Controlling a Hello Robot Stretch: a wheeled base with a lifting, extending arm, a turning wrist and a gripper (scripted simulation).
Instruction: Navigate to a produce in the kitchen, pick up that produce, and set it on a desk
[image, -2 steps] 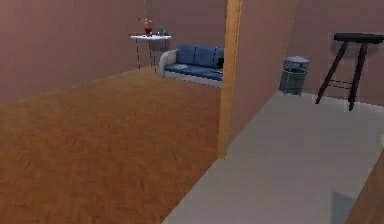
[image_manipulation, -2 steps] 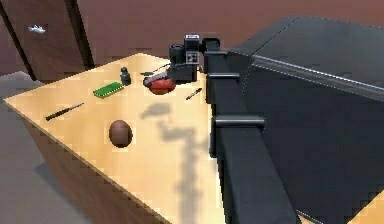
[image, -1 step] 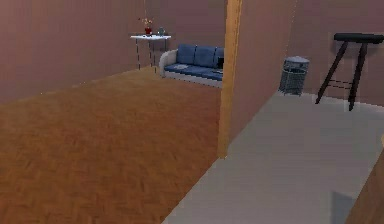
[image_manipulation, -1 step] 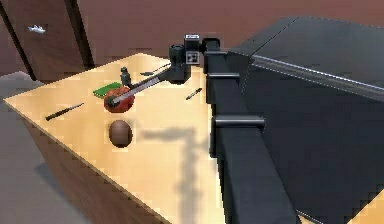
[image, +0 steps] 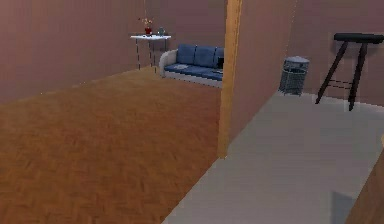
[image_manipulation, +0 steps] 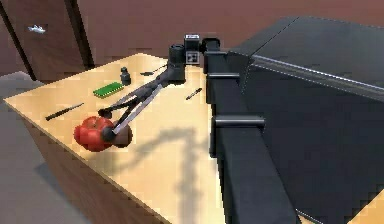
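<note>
Wood floor (image: 90, 150): orange-brown boards across the forward view's left. They meet the grey floor (image: 290, 160) on a slanted line at the partition's foot.
Walls (image: 60, 40): plain dull brown. A wood-coloured partition (image: 240, 70) stands mid-view.
Worktop (image_manipulation: 60, 125): pale wood desk top filling the arm side view's left and middle.
Arm (image_manipulation: 300, 110): dark and bulky, along the worktop's right side.
Sofa (image: 195, 62): blue cushions on a pale frame, against the far wall.
Door (image_manipulation: 50, 35): dark brown, beyond the worktop at upper left.
Stool (image: 350, 65): black and tall, on the grey floor at the right.
Bin (image: 294, 75): grey, between partition and stool.
Side table (image: 150, 40): white, just left of the sofa, with something red on top.
Gripper (image_manipulation: 112, 126): the fingers (image_manipulation: 150, 100) slant down-left to the produce. Their state cannot be told, nor whether they hold anything.
Produce (image_manipulation: 90, 132): red and round, lying on the worktop near its left edge, at the fingertips.
Small items: a green flat piece (image_manipulation: 106, 89), a small dark upright thing (image_manipulation: 124, 76) and a pen (image_manipulation: 68, 110), all on the worktop.
</note>
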